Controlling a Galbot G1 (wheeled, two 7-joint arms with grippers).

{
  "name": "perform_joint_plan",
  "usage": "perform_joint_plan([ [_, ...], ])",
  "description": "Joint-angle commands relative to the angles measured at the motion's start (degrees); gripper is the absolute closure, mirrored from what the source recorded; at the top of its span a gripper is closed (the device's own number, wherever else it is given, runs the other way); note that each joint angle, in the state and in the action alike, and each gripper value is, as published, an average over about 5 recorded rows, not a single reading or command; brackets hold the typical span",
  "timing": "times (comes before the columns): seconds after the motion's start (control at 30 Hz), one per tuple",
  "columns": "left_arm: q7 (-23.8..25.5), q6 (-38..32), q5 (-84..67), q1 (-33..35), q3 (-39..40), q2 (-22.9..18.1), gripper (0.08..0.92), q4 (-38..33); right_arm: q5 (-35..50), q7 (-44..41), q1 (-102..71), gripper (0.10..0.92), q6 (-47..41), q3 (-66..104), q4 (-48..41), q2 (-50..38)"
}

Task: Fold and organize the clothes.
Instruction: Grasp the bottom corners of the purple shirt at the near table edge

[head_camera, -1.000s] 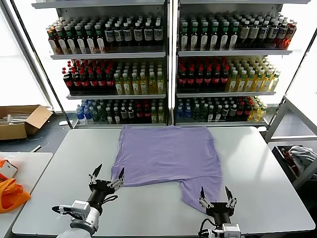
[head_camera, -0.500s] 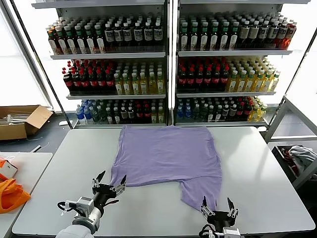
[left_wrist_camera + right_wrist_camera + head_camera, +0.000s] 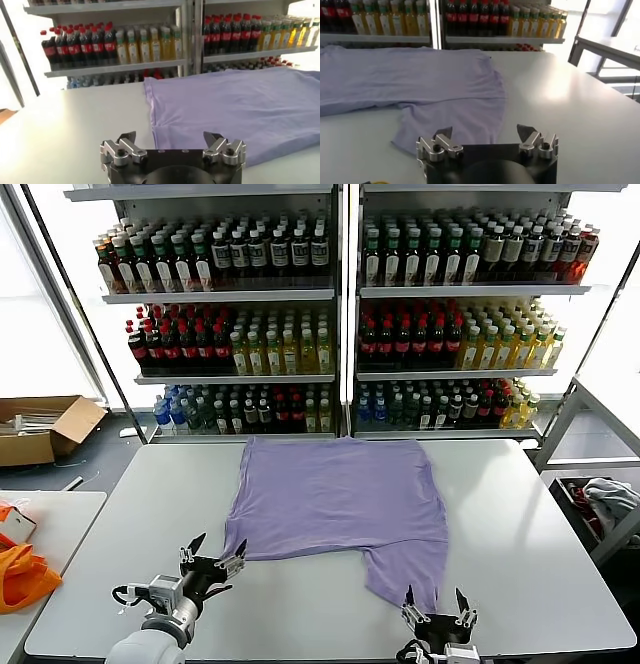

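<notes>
A lavender T-shirt lies flat on the grey table, partly folded, with one sleeve reaching toward the front edge. It also shows in the left wrist view and the right wrist view. My left gripper is open and empty, low over the table just in front of the shirt's near left corner. My right gripper is open and empty at the front edge, just in front of the sleeve's tip. No lettering shows on the shirt.
Shelves of bottles stand behind the table. A cardboard box sits on the floor at the left. An orange bag lies on a side table at the left. A grey-white bundle lies at the right.
Both grippers have drawn back toward the table's front edge and lower in view. The left one shifted slightly left. The shirt has not moved.
</notes>
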Motion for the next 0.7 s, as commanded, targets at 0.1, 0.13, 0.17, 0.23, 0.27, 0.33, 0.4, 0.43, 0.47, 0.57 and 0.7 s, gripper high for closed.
perform_joint_plan([
  [0.1, 0.0, 0.3, -0.9, -1.5, -0.1, 0.1, 0.177, 3.2, -0.1, 0.3, 0.1, 0.203, -0.2, -0.3, -0.7, 0.3],
  [0.13, 0.0, 0.3, -1.0, -1.6, -0.1, 0.1, 0.177, 3.3, -0.1, 0.3, 0.1, 0.203, -0.2, -0.3, -0.7, 0.3],
  [0.17, 0.0, 0.3, -1.0, -1.6, -0.1, 0.1, 0.177, 3.3, -0.1, 0.3, 0.1, 0.203, -0.2, -0.3, -0.7, 0.3],
  [0.23, 0.0, 0.3, -1.1, -1.5, -0.1, 0.2, 0.177, 3.3, -0.1, 0.3, 0.1, 0.203, -0.2, -0.3, -0.5, 0.2],
  [0.27, 0.0, 0.3, -1.1, -1.5, -0.2, 0.3, 0.177, 3.2, -0.1, 0.3, 0.1, 0.203, -0.3, -0.3, -0.5, 0.2],
  [0.33, 0.0, 0.3, -1.2, -1.4, -0.2, 0.3, 0.177, 3.1, -0.1, 0.4, 0.1, 0.203, -0.2, -0.2, -0.6, 0.2],
  [0.4, 0.1, 0.3, -1.2, -1.3, -0.2, 0.4, 0.177, 3.1, -0.1, 0.5, 0.0, 0.203, -0.2, -0.2, -0.8, 0.2],
  [0.43, 0.1, 0.3, -1.2, -1.1, -0.2, 0.4, 0.177, 3.1, -0.1, 0.5, -0.1, 0.203, -0.2, -0.2, -0.8, 0.2],
  [0.47, 0.2, 0.3, -1.2, -0.9, -0.2, 0.4, 0.177, 3.0, -0.1, 0.5, -0.1, 0.203, -0.1, -0.2, -0.8, 0.2],
  [0.57, 0.6, 0.3, -1.3, -0.4, 0.0, 0.4, 0.177, 3.0, -0.1, 0.5, -0.3, 0.203, 0.0, -0.3, -0.8, 0.2],
  [0.7, 0.7, 0.3, -1.3, -0.4, 0.3, 0.4, 0.177, 3.2, -0.2, 0.5, -0.3, 0.203, 0.0, -0.4, -0.8, 0.5],
])
